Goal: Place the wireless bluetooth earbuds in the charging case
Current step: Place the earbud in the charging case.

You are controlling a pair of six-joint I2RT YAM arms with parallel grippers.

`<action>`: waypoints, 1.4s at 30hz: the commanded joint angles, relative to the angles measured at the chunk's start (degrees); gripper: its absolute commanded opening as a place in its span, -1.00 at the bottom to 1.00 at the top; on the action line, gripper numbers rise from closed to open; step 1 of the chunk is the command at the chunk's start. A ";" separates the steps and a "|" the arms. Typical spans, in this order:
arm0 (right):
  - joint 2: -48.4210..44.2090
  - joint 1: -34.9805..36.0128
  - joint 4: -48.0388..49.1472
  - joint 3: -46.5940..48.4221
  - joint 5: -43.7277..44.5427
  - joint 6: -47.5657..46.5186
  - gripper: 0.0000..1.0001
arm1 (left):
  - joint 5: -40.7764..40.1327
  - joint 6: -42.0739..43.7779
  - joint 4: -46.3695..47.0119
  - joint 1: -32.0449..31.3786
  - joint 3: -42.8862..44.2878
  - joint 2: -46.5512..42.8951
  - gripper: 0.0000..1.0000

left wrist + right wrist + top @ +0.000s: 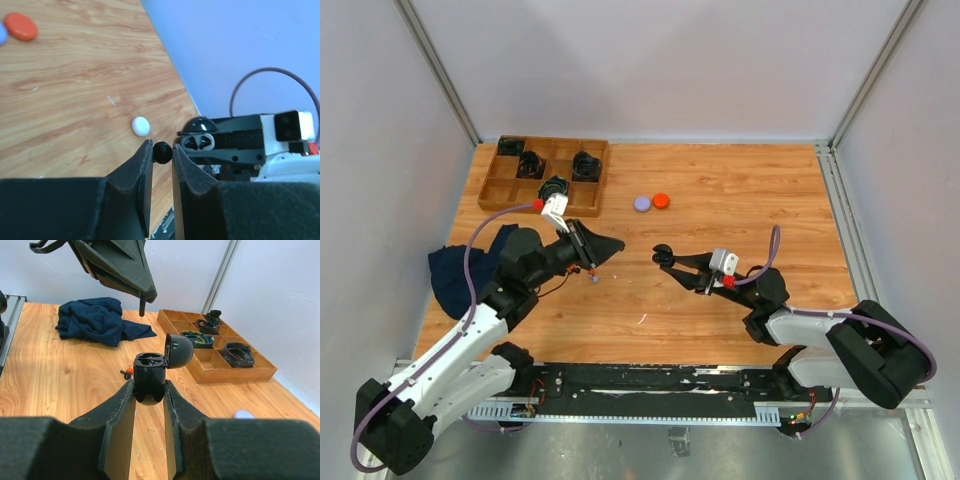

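My left gripper (162, 151) is shut on a tiny dark earbud (162, 153) pinched at its fingertips, held above the table (740, 200). My right gripper (149, 388) is shut on a black charging case (149, 374) held upright with its lid (178, 351) flipped open and both sockets showing. In the top view the left gripper (616, 246) and the case (664, 256) face each other a short gap apart. A small white bud (141, 126) lies on the table below. A tiny orange and dark bud (126, 372) lies beyond the case.
An orange round case (661, 200) and a purple one (642, 203) lie at mid-table. A wooden compartment tray (516, 190) with coiled black cables stands at the back left. A dark blue cloth (453, 270) lies at the left edge.
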 commanded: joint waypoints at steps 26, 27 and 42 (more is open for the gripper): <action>-0.99 0.89 4.40 4.51 -0.74 4.08 -0.92 | -2.84 -0.08 20.50 -16.15 4.21 8.19 -0.84; -1.04 0.87 4.46 4.55 -0.74 4.14 -0.92 | -3.07 -0.02 20.58 -16.28 4.36 8.54 -0.84; -1.72 0.82 4.43 4.64 -1.40 4.44 -0.92 | -3.90 -0.68 23.36 -17.10 4.35 11.39 -0.85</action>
